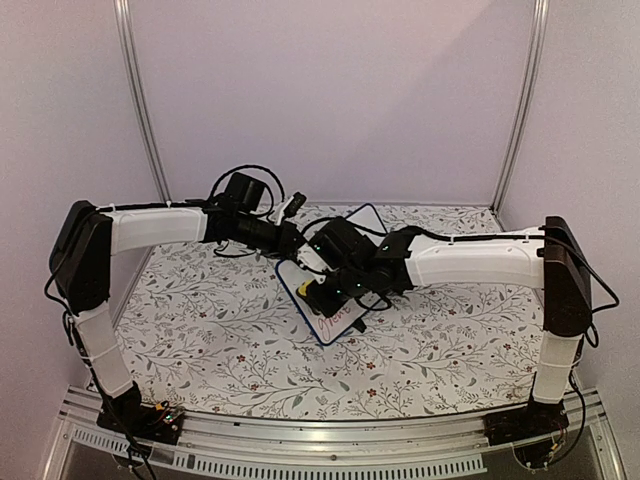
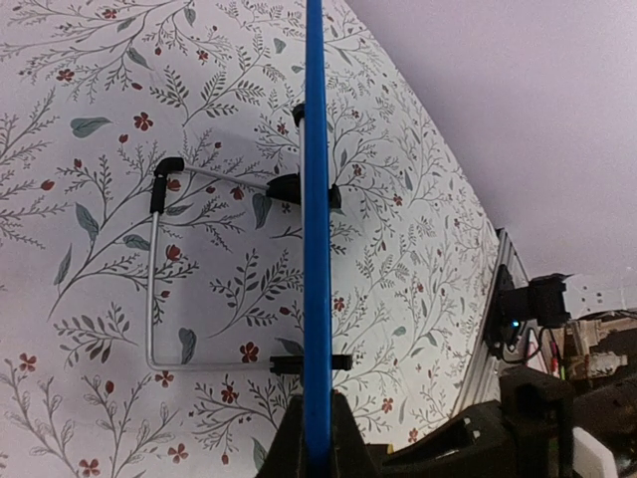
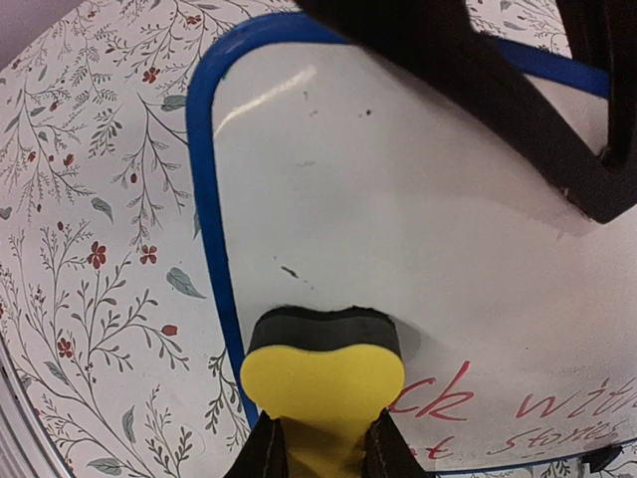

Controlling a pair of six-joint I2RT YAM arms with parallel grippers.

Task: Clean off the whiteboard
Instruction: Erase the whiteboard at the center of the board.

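On whiteboard (image 3: 398,199), red "…ck wit…" legible; right pincer (image 3: 323,448) clamps yellow sponge (image 3: 323,383), left pincer (image 2: 317,438) clamps whiteboard edge

The whiteboard (image 1: 338,322) is a small white rectangle in a thin blue frame (image 3: 204,199) with rounded corners. It sits near the middle of the flowered tablecloth (image 1: 220,330), turned at an angle to the table's edges and propped at a slant rather than lying flat. The left wrist view shows it edge-on as one straight blue line, with a bent wire stand (image 2: 149,289) and small black feet (image 2: 309,361) resting on the cloth beside it. Most of its face is wiped clean apart from a few dark specks. Red handwriting (image 3: 557,403) remains along one edge, above a fainter, darker line.
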